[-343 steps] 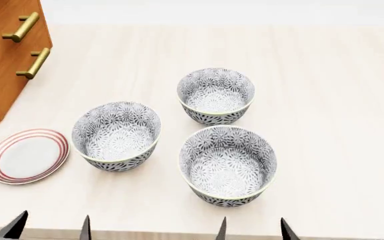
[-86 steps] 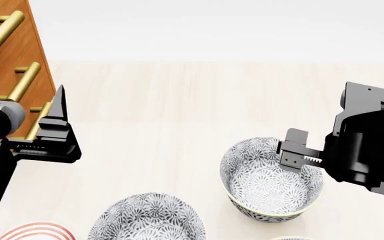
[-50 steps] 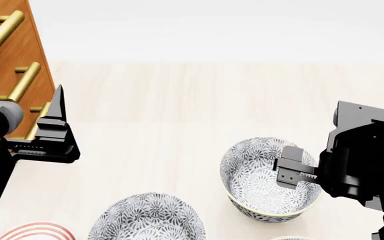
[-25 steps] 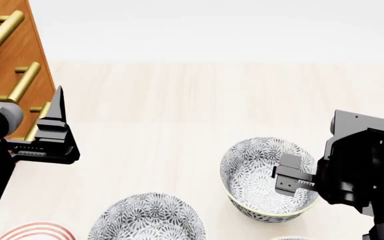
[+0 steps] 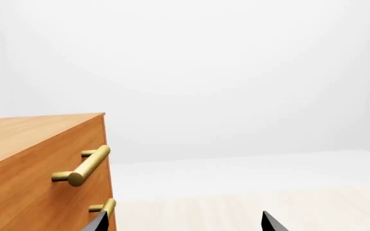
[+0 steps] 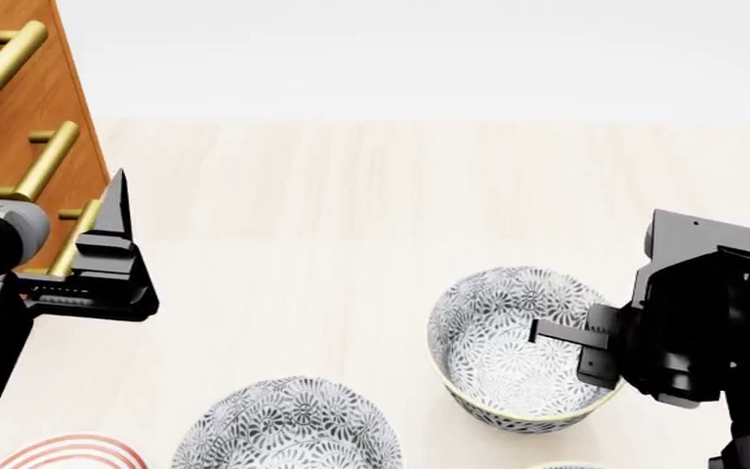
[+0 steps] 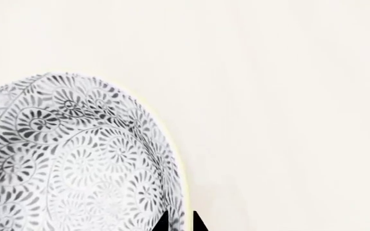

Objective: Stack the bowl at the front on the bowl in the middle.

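Observation:
Three blue-patterned bowls show in the head view. The farthest bowl (image 6: 499, 342) (image 7: 63, 159) sits upright on the pale counter. My right gripper (image 6: 586, 337) (image 7: 179, 222) is shut on its right-hand rim, one fingertip inside the wall and one outside. The middle bowl (image 6: 284, 430) stands nearer me to the left, cut by the frame's edge. Only a sliver of the nearest bowl (image 6: 564, 465) shows. My left gripper (image 6: 39, 184) (image 5: 181, 224) hangs open and holds nothing, in front of the wooden cabinet.
A wooden cabinet (image 6: 17, 107) (image 5: 31, 163) with brass bar handles (image 6: 39, 161) (image 5: 82, 168) stands at the left. A red-rimmed plate (image 6: 69, 454) peeks in at the lower left. Bare pale counter (image 6: 349, 215) stretches behind the bowls to a white wall.
My right gripper has dropped lower over the far bowl's right rim and its fingers have closed in on the wall. The left arm and the other bowls have stayed put.

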Tool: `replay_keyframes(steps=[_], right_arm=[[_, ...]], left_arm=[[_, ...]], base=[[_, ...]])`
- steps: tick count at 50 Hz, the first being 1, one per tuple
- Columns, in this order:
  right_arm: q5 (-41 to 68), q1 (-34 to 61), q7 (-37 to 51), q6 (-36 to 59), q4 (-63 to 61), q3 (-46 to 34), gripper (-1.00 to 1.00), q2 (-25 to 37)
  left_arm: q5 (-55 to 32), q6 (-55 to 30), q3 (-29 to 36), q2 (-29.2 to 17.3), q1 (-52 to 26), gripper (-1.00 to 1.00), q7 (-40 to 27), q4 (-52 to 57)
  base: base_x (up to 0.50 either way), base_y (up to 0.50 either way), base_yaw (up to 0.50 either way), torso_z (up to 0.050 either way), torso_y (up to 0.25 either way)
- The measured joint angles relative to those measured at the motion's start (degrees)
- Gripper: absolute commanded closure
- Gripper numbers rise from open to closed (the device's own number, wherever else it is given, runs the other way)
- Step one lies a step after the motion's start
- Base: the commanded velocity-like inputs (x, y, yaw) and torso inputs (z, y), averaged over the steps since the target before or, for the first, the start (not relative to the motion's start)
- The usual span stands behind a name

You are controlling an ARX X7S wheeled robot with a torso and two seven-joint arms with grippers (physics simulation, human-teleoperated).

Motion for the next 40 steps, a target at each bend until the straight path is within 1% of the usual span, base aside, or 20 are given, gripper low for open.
replay_keyframes(steps=[6,20,30,40], right_arm=[[2.22,-0.53,2.32,1.34,-3.62,1.94,1.00,1.09],[9.33,-0.75,11.87,7.69,-13.85,8.07,1.00,4.44],[13.37,-0.27,16.47,11.03,-17.93,11.57,1.00,5.95],[17.14,-0.17,18.87,12.97,-20.24,14.82,1.00,6.99]], left_arm=[[-0.20,0.06,0.00,-0.10,-0.04,-1.00,-0.14,-0.03],[-0.85,-0.12,-0.26,-0.35,-0.15,-1.00,-0.54,0.24],[-1.36,-0.35,-0.37,-0.45,-0.43,-1.00,-0.83,0.43],[-1.86,-0.39,-0.42,-0.54,-0.82,-1.00,-0.96,0.35]], base=[[0.00,0.00,0.00,0.000,0.000],[0.00,0.00,0.00,0.000,0.000],[0.00,0.00,0.00,0.000,0.000],[0.00,0.00,0.00,0.000,0.000]])
